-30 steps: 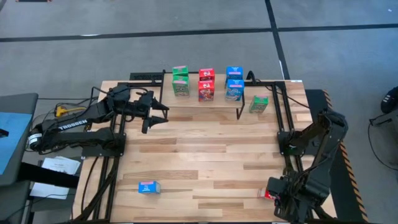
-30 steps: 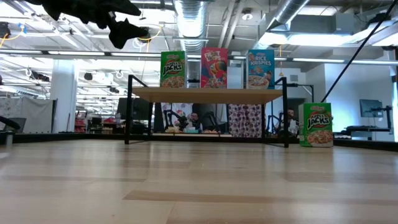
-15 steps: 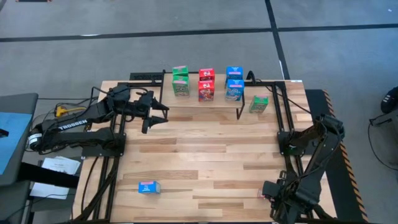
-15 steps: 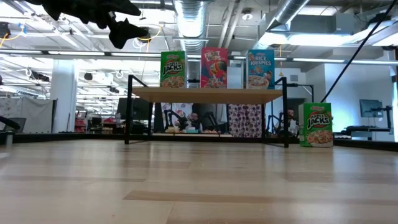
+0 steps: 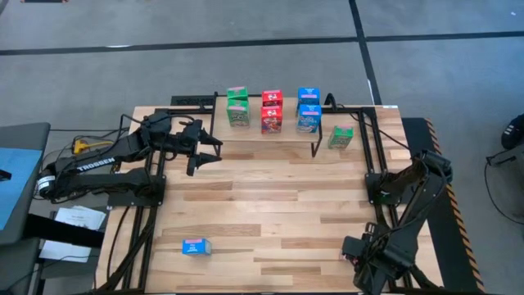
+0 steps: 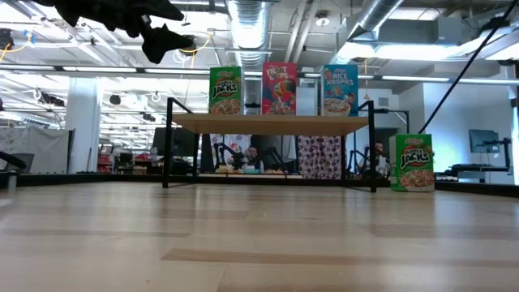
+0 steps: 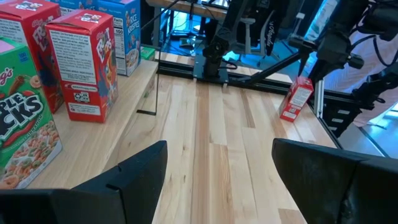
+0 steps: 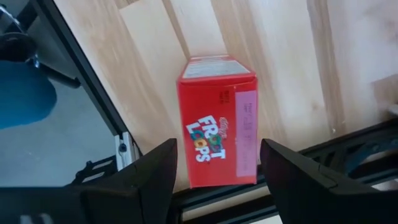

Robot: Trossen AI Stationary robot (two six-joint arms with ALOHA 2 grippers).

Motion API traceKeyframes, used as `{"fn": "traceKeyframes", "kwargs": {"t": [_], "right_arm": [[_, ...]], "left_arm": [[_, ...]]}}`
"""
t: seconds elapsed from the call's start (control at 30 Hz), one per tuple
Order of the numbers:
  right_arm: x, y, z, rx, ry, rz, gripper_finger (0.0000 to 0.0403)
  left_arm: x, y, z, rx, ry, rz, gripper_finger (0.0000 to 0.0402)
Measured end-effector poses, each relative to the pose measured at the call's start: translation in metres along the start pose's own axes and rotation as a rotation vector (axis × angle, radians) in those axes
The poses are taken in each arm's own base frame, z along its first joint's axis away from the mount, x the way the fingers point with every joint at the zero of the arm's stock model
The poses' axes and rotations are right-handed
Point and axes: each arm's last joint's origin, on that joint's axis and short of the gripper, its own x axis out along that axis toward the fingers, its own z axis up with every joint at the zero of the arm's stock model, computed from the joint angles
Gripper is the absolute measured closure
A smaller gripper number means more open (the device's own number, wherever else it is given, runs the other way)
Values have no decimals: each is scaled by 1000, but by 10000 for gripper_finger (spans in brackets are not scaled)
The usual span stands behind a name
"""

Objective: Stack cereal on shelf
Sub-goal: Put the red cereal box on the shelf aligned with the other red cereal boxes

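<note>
Wooden tabletop (image 5: 270,213) is seen near its corner, where a red cereal box (image 8: 217,121) stands upright, its top pointing lengthwise between the right gripper (image 8: 214,171) fingers, which are spread apart above it.

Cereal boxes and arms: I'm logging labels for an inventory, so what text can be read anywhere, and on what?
"FROOT LOOPS": red box between the right gripper jaws.
"JACKS": green box on the shelf.
"RICE KRISPIES": blue box on the shelf.
"JACKS": green box beside the shelf.
"TROSSEN": left arm.
Other print: too small.
</note>
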Motion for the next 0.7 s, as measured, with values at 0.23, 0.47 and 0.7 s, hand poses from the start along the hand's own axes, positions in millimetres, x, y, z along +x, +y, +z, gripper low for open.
{"fn": "traceKeyframes", "kwargs": {"t": [0.23, 0.47, 0.7], "right_arm": [[2, 0, 2, 6, 1, 0, 147], [21, -7, 5, 15, 73, -33, 147], [20, -6, 7, -9, 76, -20, 158]], "left_arm": [[0, 0, 0, 0, 0, 0, 123], [0, 0, 0, -2, 0, 0, 123], [0, 0, 0, -5, 0, 0, 123]]}}
